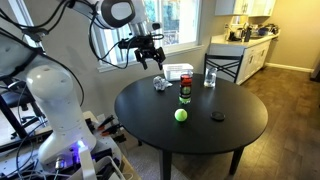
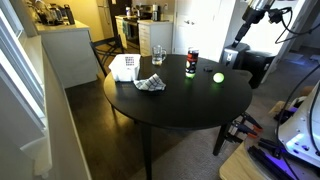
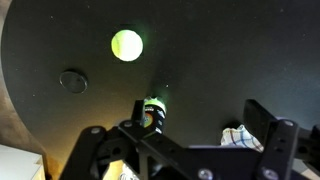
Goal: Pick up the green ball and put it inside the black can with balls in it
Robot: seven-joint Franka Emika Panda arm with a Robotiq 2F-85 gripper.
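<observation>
The green ball [image 1: 181, 115] lies on the round black table [image 1: 240, 130], near its front. It also shows in the other exterior view [image 2: 218, 77] and in the wrist view [image 3: 126, 45]. The black can [image 1: 185, 90] stands upright behind it, with green showing low down and a red band near the top; it appears in an exterior view [image 2: 191, 64] and in the wrist view [image 3: 152, 113]. My gripper [image 1: 150, 56] hangs high above the table's far edge, well away from the ball. In the wrist view the gripper [image 3: 178, 128] is open and empty.
A clear glass [image 1: 210, 78], a white container and a crumpled checked cloth [image 1: 160, 84] stand near the can. A small black lid [image 1: 218, 117] lies beside the ball. A chair [image 1: 222, 65] stands behind the table.
</observation>
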